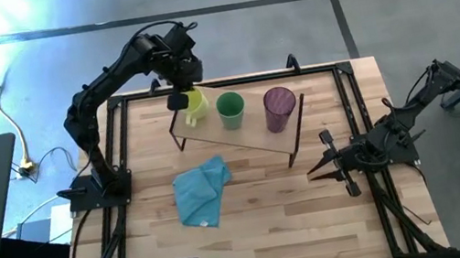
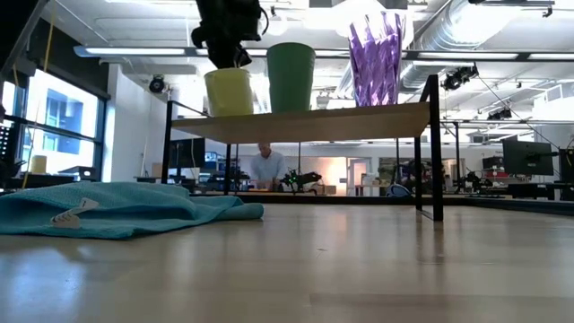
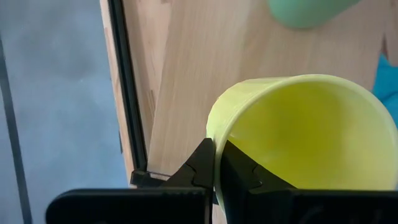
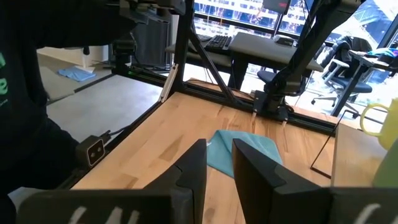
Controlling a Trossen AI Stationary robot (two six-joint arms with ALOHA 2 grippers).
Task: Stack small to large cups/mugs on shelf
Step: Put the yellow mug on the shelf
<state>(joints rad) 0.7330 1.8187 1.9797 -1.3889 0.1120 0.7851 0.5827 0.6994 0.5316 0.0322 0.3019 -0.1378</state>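
The yellow mug (image 1: 195, 104) stands at the left end of the shelf (image 1: 254, 134), and the left gripper (image 1: 179, 98) is clamped on its rim: in the left wrist view one dark finger (image 3: 202, 167) sits outside the wall and the other inside the mug (image 3: 298, 134), pinching the thin yellow edge between them. The left arm rises from its base at the table's left edge, bends at the elbow and reaches over the far rail, with the wrist turned down onto the mug. In the low view the gripper (image 2: 229, 40) comes down from above onto the mug (image 2: 230, 91), which rests on the shelf board (image 2: 314, 121).

Just beside the mug, toward the middle of the shelf, stands the green cup (image 1: 231, 110), upright and apart from it. The purple tumbler (image 1: 280, 108) stands near the shelf's right end, upright, taller than the other two.

The right gripper (image 1: 327, 167) waits raised near the table's right edge, its fingers (image 4: 193, 167) parted with nothing between them, pointing toward the blue cloth (image 1: 202, 192). The cloth lies crumpled on the tabletop (image 1: 282, 223) in front of the shelf, touching none of the cups. A person (image 2: 266, 167) shows in the room beyond, seen under the shelf.
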